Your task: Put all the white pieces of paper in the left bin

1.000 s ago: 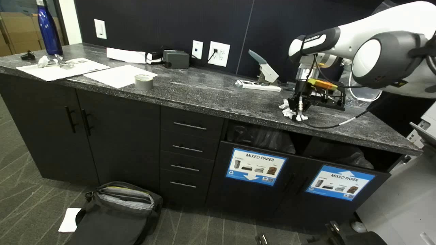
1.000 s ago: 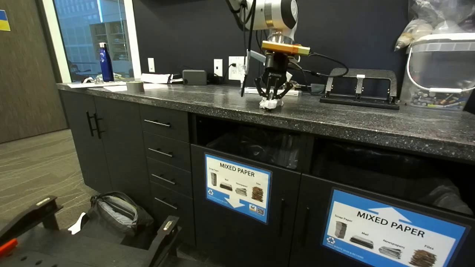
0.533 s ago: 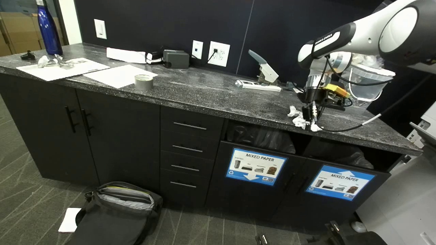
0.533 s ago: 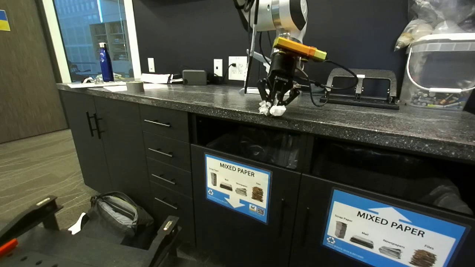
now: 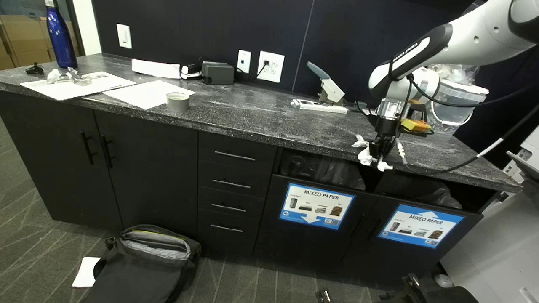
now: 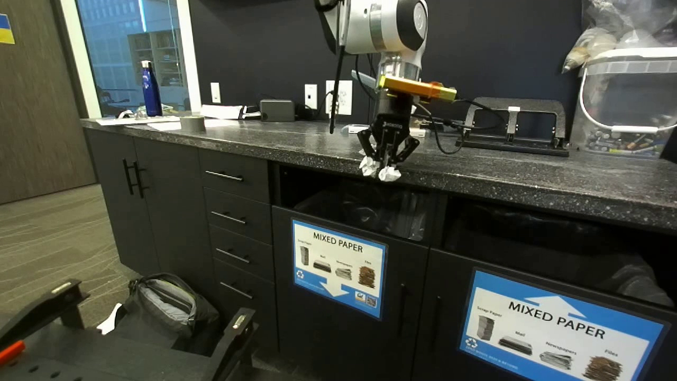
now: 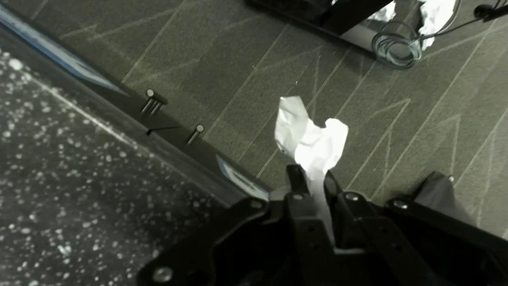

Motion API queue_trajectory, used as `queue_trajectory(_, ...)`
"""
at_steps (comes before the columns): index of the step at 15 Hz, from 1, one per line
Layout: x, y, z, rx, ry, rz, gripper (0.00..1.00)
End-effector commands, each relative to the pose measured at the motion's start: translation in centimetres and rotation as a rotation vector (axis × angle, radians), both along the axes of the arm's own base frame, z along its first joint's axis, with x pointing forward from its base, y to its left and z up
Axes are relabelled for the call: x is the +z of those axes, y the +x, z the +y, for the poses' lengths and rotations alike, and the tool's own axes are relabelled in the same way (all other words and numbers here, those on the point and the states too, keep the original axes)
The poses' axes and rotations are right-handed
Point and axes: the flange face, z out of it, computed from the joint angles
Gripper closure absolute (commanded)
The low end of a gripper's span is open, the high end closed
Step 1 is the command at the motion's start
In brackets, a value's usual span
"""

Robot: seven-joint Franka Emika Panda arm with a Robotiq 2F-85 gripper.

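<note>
My gripper [image 7: 312, 174] is shut on a crumpled white piece of paper [image 7: 317, 145], whose folds stick out past the fingertips. In an exterior view, white bits of this paper [image 5: 364, 157] show on both sides of the gripper [image 5: 376, 156]. It hangs just out over the counter's front edge, with floor beneath it in the wrist view. Whether one or several pieces are held I cannot tell. The left bin [image 6: 338, 267], with its blue-bordered label, lies below the gripper, a dark bag [image 6: 365, 211] in its opening. A crumpled whitish scrap [image 5: 54, 75] rests on a flat sheet at the far end.
Beside the left bin is a similar labelled right bin [image 6: 560, 323]. The counter [image 5: 252, 113] holds a stapler [image 5: 330, 90], a tape roll [image 5: 177, 102], flat white sheets [image 5: 149, 93], a blue bottle [image 5: 61, 38], a hole punch [image 6: 512, 124] and a clear bucket [image 6: 627, 103]. A bag [image 5: 147, 261] lies on the floor.
The gripper has carried the paper from the counter surface forward, out past the front edge, and has turned at the wrist. The grip has stayed shut. Bins and counter things have not moved.
</note>
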Motion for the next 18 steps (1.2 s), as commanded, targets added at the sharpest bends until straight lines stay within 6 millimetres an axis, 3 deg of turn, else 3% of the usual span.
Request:
queue_trajectory(1, 0.8, -2.9, 2.1, -0.035, -0.037, -0.139, 0.87)
queue_trajectory(6, -0.4, -8.2, 5.5, -0.047, -0.061, -0.190, 0.88)
queue_trajectory(10, -1.9, -13.9, 8.5, -0.049, -0.025, -0.093, 0.87)
queue_trajectory(14, -3.6, -15.9, 10.3, -0.088, 0.038, -0.097, 0.88)
queue_trajectory(18, -6.1, -14.9, 11.5, -0.155, 0.029, -0.263, 0.88)
